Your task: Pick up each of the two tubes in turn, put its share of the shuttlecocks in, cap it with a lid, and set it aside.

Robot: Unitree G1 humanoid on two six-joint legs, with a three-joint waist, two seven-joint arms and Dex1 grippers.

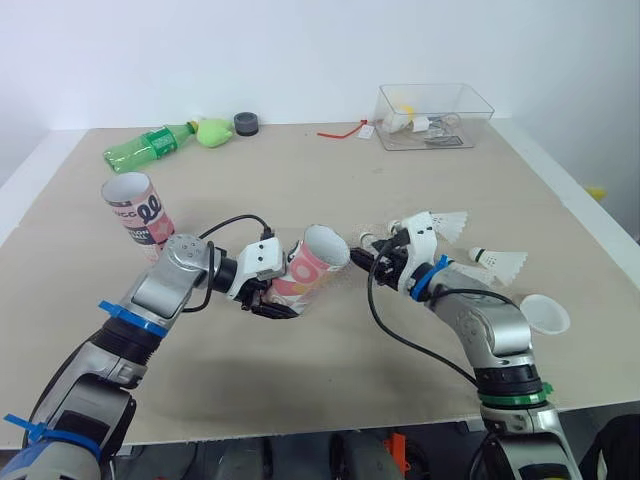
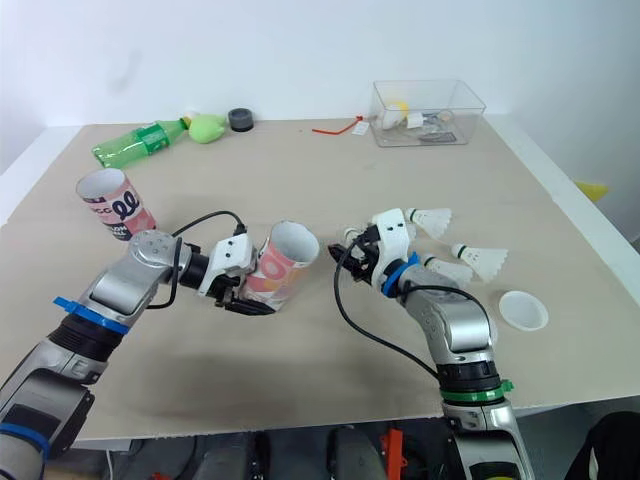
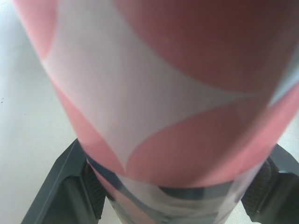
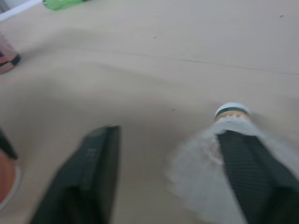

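My left gripper (image 1: 280, 285) is shut on a pink and white tube (image 1: 310, 268), held tilted above the table with its open mouth facing my right gripper (image 1: 368, 262). In the right wrist view the right gripper's fingers (image 4: 96, 172) stand well apart, and a white shuttlecock (image 4: 210, 158) sits over one of them, cork tip forward. It is just short of the tube's mouth. A second tube (image 1: 135, 208) stands upright at the left. Three more shuttlecocks (image 1: 445, 222) (image 1: 500, 262) lie behind my right wrist. A white lid (image 1: 545, 313) lies by my right forearm.
At the back left lie a green bottle (image 1: 150, 147), a green lump (image 1: 212, 131) and a dark round cap (image 1: 246, 123). A clear box (image 1: 435, 115) with small items stands at the back right, a red strip (image 1: 340, 130) beside it.
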